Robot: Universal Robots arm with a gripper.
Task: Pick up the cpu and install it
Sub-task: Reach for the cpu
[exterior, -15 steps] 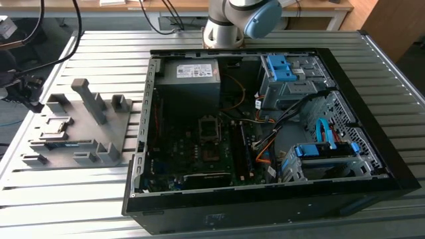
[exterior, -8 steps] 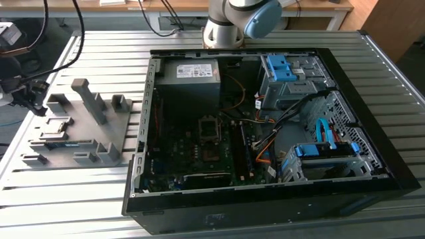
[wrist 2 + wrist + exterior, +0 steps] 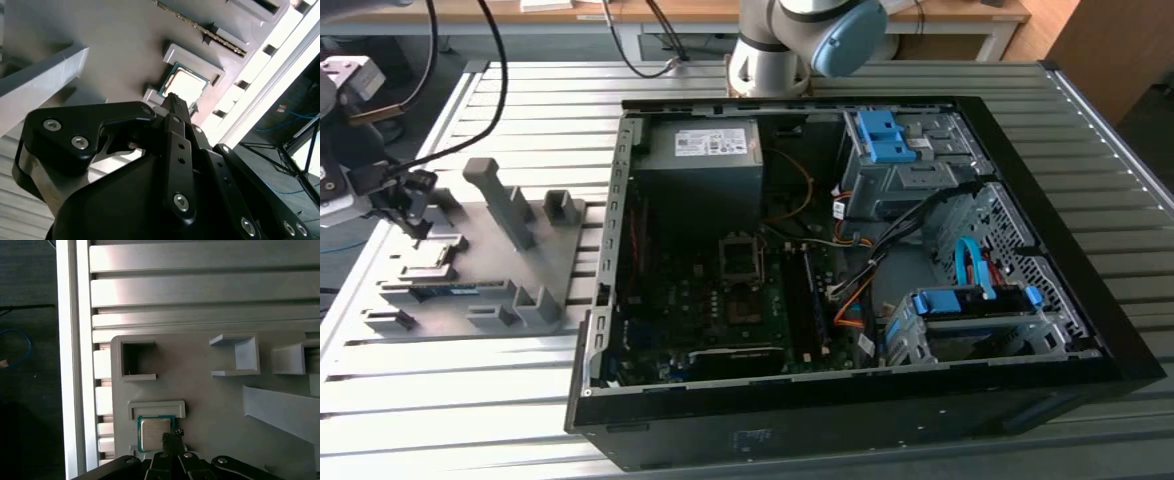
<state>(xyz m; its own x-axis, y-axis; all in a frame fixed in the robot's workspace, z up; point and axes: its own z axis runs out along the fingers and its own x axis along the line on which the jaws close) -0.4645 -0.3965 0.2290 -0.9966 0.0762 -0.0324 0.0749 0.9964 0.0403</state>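
While in its fixture (image 3: 200, 390), cpu (image 3: 153, 434) just beyond the fingers (image 3: 172, 440).

No writing can be read anywhere. In the exterior view a white label (image 3: 716, 143) sits on the grey power-supply box (image 3: 700, 190) inside the open computer case (image 3: 854, 400), but its lines of print are too small to make out. A small pale sticker (image 3: 751, 437) on the case's near outer wall is just as illegible. In the first wrist view, any print on the pale metal top of the cpu (image 3: 154, 434) cannot be made out.
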